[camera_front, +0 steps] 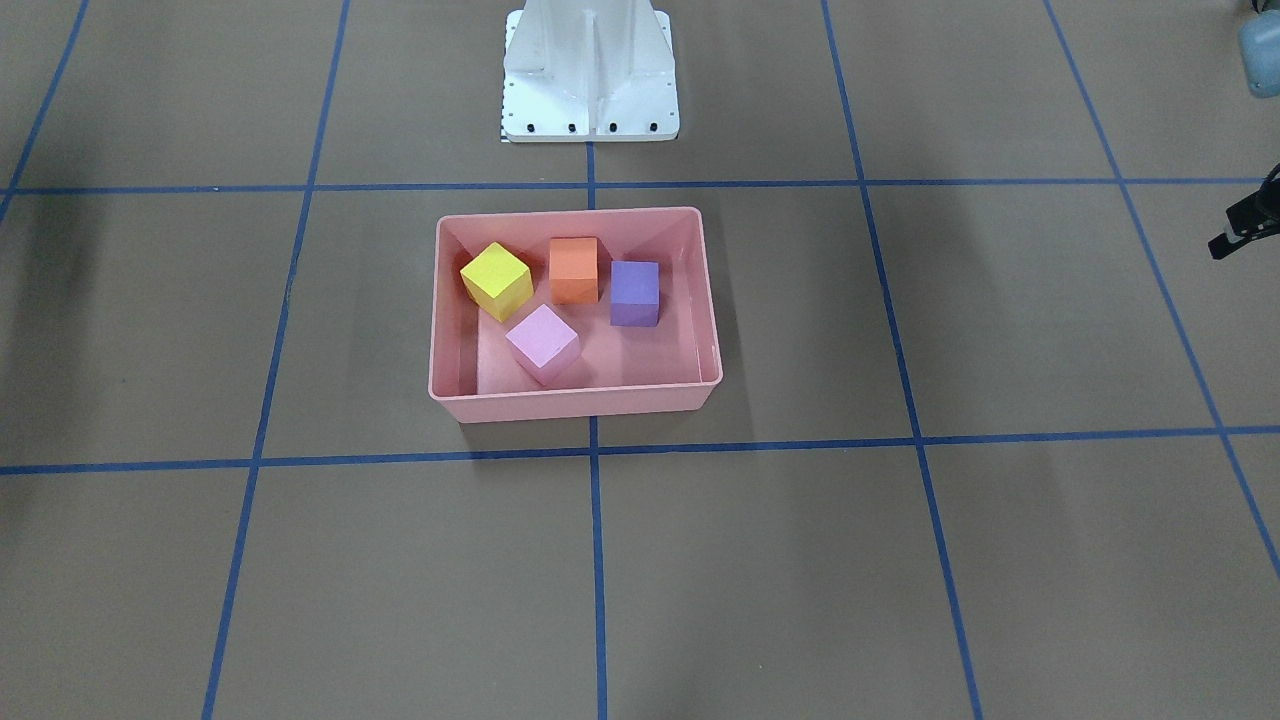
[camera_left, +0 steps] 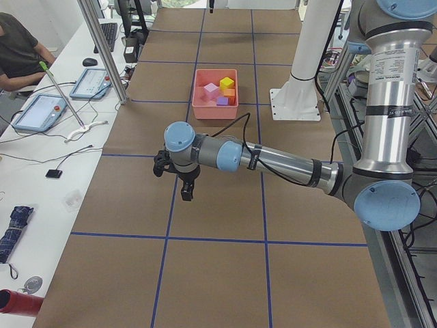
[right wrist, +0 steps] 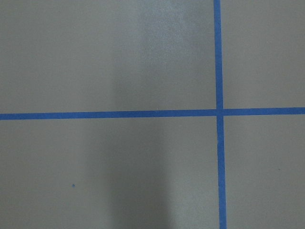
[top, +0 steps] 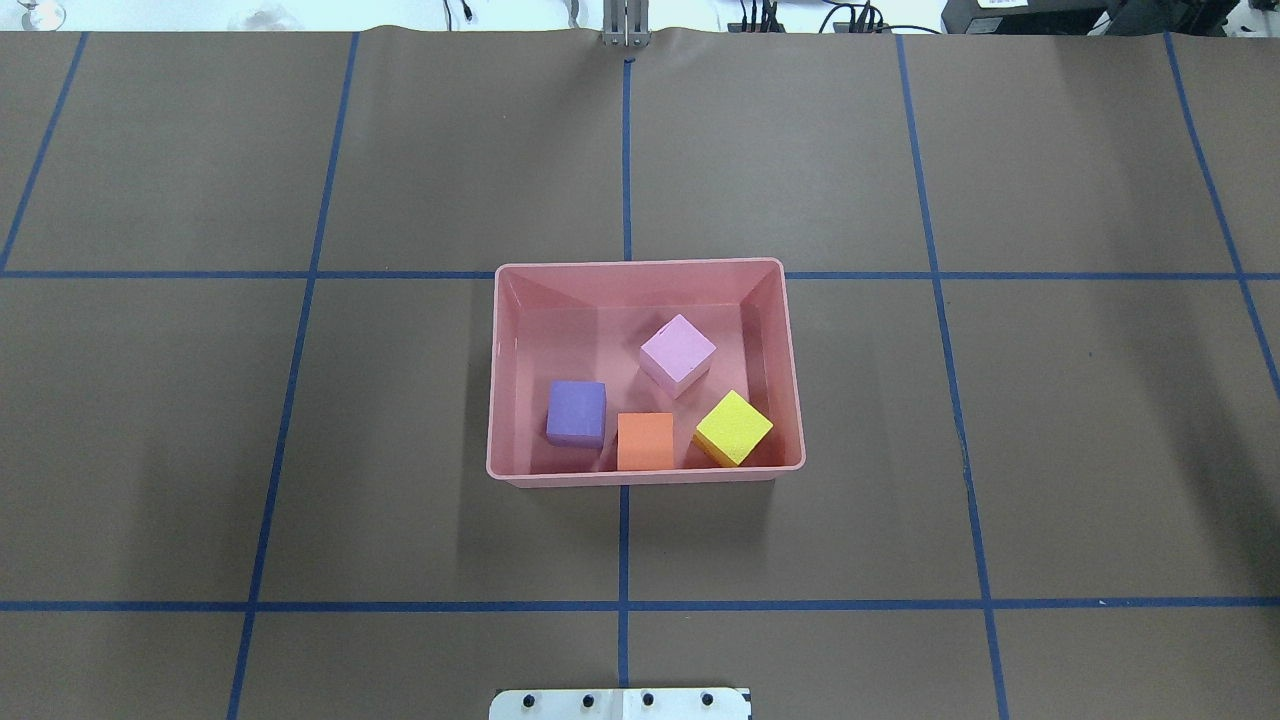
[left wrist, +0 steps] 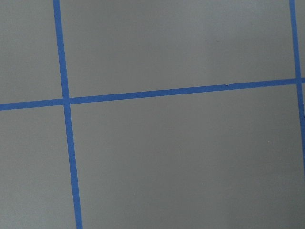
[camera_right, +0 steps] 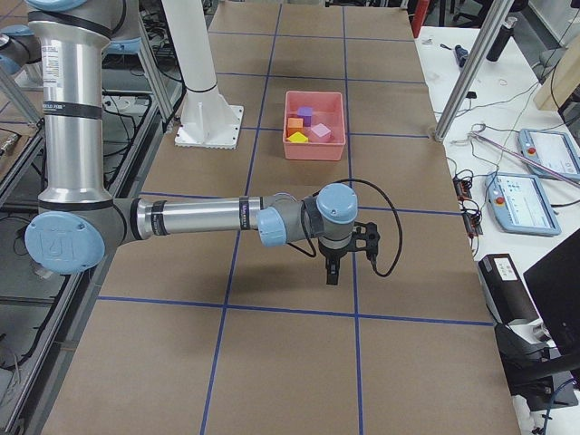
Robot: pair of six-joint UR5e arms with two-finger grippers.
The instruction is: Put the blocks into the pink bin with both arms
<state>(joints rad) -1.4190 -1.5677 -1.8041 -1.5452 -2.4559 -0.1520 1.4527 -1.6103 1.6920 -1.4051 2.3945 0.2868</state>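
Arms, two of them, are reaching out nearly level above the table (top: 300,450). The left arm (camera_left: 273,160) and the right arm (camera_right: 199,217) are each holding the forearm horizontal with the wrist turned down. The left gripper (camera_left: 186,190) and right gripper (camera_right: 332,270) are pointing at brown surface crossed by blue tape lines (left wrist: 66,143). Each gripper is standing fully open. One pink bin (top: 640,270) is sitting between the grippers, well apart from each, holding four blocks: one light pink block (top: 678,353), one yellow block (top: 733,427), one purple block (top: 577,411), one orange block (top: 645,440). A label (camera_left: 386,65) on the left arm is appearing too small to read.
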